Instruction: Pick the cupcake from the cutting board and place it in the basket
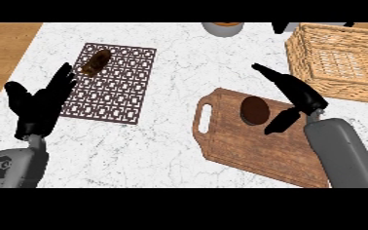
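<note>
Wooden and dark-stained, the cutting board is lying nearest on the white marbled counter, its cut-out handle pointing away to the left of the right hand's fingers. That hand is hovering over the board's far right corner with its fingers stretched out straight toward the upper left and its thumb hanging down, spread wide and gripping nothing. The cupcake, seen as a dark brown round top, is sitting on the board just beside the thumb tip, on its left, and below the outstretched fingers; whether the thumb is touching it cannot be told. Over at the left edge, the left hand is resting open with fingers up, holding nothing, its fingertips lying just beside the middle of the left edge of a brown lattice mat. Farther along that mat, beyond those fingertips, a small brown pastry-like item is lying at the far left corner. Beyond the right hand's fingers and to their right, the woven wicker basket is standing at the counter's far right, well apart from the cupcake. At the far edge, a grey round container is partly showing.
</note>
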`<state>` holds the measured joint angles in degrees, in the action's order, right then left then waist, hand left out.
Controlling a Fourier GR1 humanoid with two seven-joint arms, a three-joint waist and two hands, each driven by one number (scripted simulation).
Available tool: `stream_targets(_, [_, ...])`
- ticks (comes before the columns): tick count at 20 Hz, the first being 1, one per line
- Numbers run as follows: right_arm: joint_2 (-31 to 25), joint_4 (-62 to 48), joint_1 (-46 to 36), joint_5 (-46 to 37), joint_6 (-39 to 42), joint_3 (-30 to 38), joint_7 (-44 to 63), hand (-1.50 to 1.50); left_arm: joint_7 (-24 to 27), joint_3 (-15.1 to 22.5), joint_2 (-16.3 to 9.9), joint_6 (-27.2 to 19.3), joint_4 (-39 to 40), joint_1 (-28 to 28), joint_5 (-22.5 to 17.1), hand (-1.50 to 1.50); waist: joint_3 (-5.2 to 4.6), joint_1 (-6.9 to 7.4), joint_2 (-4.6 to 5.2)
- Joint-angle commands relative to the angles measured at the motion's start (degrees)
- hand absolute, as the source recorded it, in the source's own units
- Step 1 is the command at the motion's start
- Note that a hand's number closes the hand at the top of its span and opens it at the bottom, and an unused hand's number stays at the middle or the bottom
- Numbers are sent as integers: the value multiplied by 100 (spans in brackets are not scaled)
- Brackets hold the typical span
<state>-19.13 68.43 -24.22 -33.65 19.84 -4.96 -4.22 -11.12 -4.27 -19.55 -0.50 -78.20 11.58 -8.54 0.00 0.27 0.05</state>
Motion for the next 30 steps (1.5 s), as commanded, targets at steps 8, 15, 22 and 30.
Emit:
stream_targets(8, [54, -358, 96, -197, 164, 302, -752, -150, -16, -189, 252, 207, -126, -87, 237, 0, 0, -12, -6])
stream_targets(15, [270, -65, 154, -220, 331, 249, -820, -150, -189, -388, 181, 264, 306, 433, 351, 0, -1, -27, -3])
stream_targets(22, [237, -320, 221, -753, 17, 236, -760, -150, -647, -230, 482, 170, -890, -218, 356, 0, 1, 10, -5])
stream_targets(30, [420, -356, 312, -1344, -226, -157, -851, 150, -67, -385, 516, 254, -152, 5, 551, 0, -1, -11, -3])
